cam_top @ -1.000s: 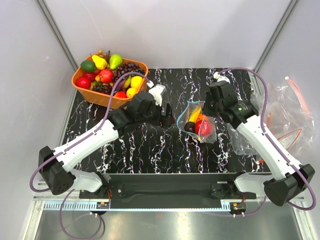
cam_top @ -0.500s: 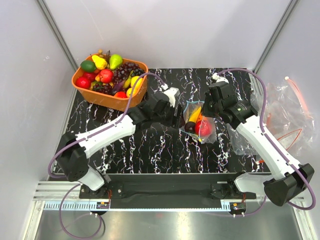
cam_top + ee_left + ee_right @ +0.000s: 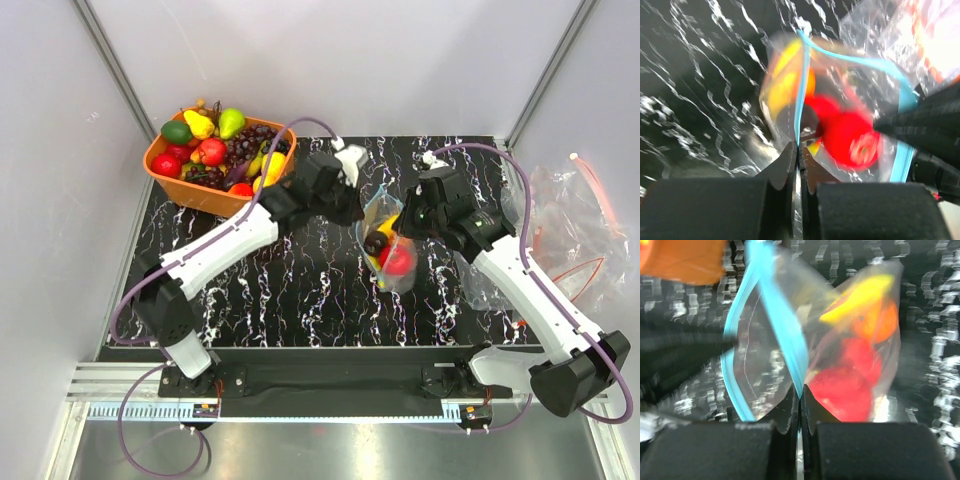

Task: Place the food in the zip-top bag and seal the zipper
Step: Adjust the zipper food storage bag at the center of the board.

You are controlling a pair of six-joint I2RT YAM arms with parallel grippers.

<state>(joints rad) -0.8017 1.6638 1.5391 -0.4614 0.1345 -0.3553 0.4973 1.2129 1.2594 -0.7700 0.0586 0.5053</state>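
Presently the zipper is clamped at its 9 o'clock end by the left gripper; at 3 o'clock by the right gripper.

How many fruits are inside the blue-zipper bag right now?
5, bunched in the zip-top bag: yellow fruit, orange fruit touching it, upper red fruit below them, lower red fruit beneath, dark round fruit beside the red ones. Others may be hidden.
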